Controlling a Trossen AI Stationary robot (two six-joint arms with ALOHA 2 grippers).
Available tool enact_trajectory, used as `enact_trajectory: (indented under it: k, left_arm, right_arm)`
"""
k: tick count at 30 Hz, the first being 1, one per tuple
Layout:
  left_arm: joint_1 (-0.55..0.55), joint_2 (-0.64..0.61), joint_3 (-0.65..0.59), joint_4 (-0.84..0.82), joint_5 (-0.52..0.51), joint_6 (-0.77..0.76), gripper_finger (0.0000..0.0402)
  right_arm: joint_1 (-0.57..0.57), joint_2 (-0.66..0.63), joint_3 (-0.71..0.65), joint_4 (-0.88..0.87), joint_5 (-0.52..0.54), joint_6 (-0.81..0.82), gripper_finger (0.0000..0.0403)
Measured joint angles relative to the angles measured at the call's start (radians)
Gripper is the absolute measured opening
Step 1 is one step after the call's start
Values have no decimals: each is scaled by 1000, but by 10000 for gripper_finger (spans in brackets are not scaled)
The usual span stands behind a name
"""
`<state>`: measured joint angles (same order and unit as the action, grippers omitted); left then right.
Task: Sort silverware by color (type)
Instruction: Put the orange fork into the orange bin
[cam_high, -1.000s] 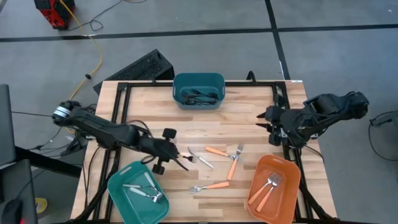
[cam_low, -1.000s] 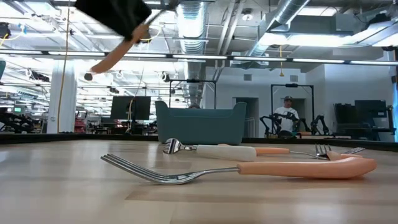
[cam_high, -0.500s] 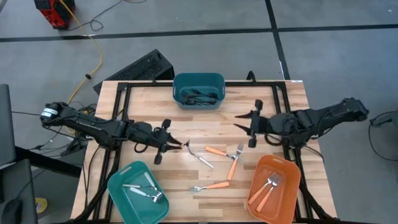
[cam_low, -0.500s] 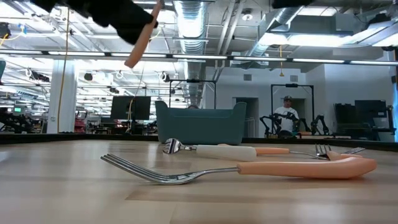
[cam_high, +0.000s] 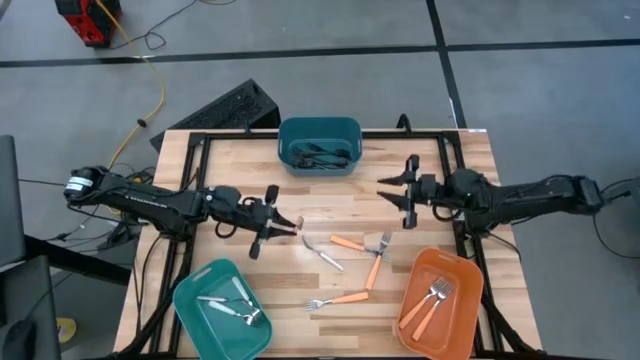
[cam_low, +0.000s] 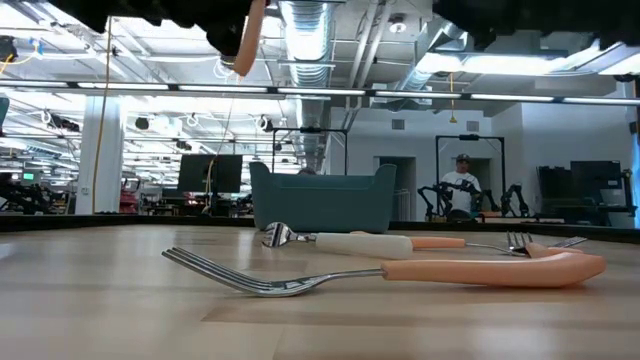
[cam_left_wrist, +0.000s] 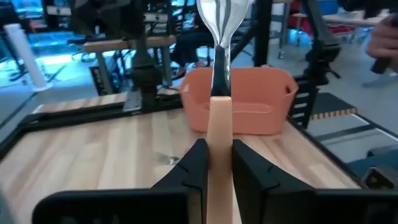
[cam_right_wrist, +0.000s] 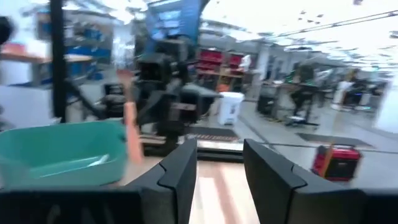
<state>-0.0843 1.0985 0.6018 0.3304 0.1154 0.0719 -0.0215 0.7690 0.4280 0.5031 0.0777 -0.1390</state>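
My left gripper reaches level over the table's left-centre and is shut on an orange-handled utensil, whose silver head stands above the fingers. My right gripper hovers level over the right-centre, open, with nothing between its fingers. The rest of the silverware lies flat on the wood. It includes a white-handled piece and three orange-handled forks. The nearest fork fills the low view. My left gripper pinches the orange handle between its two fingers, coming at it level from the table's left. The utensil stands roughly upright and clear of the table. Its silver head is up, and the handle's free end hangs below the fingers.
A teal bin with dark utensils stands at the far centre. A second teal bin with silver pieces sits near left. An orange bin holding orange forks sits near right. A person stands far off in the room.
My left gripper has tipped up from pointing down to level and gone toward the far edge, still shut on the utensil. The handle has swung from slanting to hanging almost straight. My right gripper has sunk, tipped up to level and reached toward the table's middle.
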Motion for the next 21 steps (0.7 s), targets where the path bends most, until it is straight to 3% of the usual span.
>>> enact_trajectory:
  k: [7,16,21]
  left_arm:
    - [63,15,-1,41,70,-2,37]
    - [120,86,-2,135,140,2,36]
    - [157,152,-2,186,198,-5,41]
  right_arm:
    - [-56,40,-5,28,4,34,166]
    - [-67,183,-4,109,58,62,249]
    - [-66,281,-3,246,57,36,262]
